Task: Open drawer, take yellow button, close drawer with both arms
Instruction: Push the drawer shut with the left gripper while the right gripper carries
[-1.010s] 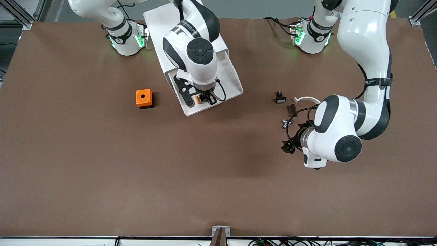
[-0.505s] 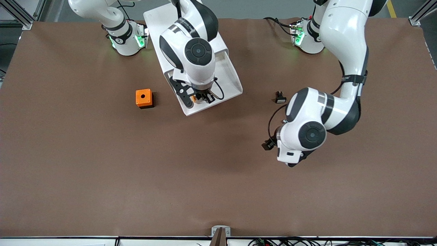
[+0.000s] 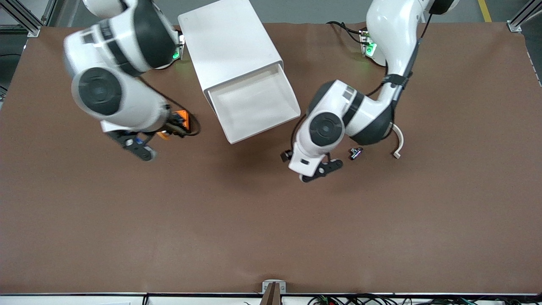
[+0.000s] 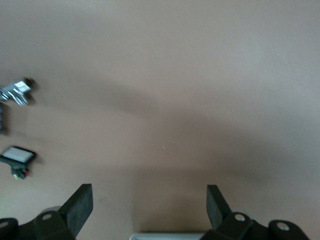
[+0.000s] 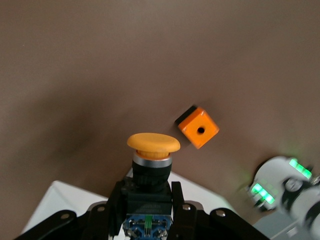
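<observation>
The drawer (image 3: 254,106), the top one of the white cabinet (image 3: 228,42), stands pulled out with nothing in it. My right gripper (image 3: 169,129) is over the orange cube (image 3: 183,114) and shut on the button (image 3: 163,134). In the right wrist view the button's orange-yellow cap (image 5: 153,142) stands above its dark body between the gripper (image 5: 147,192) fingers. The cube (image 5: 199,128) lies below it on the table. My left gripper (image 3: 288,155) is open and empty over the table beside the drawer's front corner, toward the left arm's end. Its view (image 4: 148,200) shows bare table between the fingers.
A small metal piece (image 3: 355,153) and a curved white piece (image 3: 398,144) lie by the left arm. The left wrist view shows the metal piece (image 4: 15,92) and a small black piece with a white face (image 4: 17,157).
My right gripper has lifted the button out of the drawer and swung it toward the right arm's end, over the orange cube. My left arm has moved across the table toward the drawer.
</observation>
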Available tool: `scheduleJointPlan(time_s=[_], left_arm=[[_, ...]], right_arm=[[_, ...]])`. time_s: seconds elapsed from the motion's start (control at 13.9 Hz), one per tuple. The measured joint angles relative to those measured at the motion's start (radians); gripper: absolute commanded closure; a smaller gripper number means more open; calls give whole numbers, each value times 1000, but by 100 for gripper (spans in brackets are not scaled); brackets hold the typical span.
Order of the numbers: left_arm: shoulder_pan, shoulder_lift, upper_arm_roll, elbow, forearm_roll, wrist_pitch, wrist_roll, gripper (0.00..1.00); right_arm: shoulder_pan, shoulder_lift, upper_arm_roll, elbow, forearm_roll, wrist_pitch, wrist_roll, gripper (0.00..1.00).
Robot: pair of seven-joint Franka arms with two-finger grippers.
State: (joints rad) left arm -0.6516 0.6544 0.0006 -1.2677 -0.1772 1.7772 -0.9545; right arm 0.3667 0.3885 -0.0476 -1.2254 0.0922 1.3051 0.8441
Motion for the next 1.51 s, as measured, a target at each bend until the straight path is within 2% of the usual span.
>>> scheduleJointPlan(time_s=[0.14,0.29,0.5,0.87,1.15,1.51], left_arm=[[-58,-1,-1,-9,0,3,-2,0],[-107,-1,-2,-20,0,10,-7,0],[-167,-1,-13,-25,-5,13,-66,0],[-200,-1,-99,-55,-40,14,-138,0],[-207,-1,-117,-71,-122,14,-138,0],[-246,0,-114,-74,-122,15,-197,0]], right_arm=[[-129,2,-2,-1,-8,-1,-250,87],[-224,11,-2,-2,-65,9,-453,87],[-274,18,0,-38,-134,94,-636,87],[-372,39,-1,-178,-201,351,-884,87],[-457,70,-1,-282,-203,542,-983,87],[-508,130,0,-382,-205,702,-996,87]])
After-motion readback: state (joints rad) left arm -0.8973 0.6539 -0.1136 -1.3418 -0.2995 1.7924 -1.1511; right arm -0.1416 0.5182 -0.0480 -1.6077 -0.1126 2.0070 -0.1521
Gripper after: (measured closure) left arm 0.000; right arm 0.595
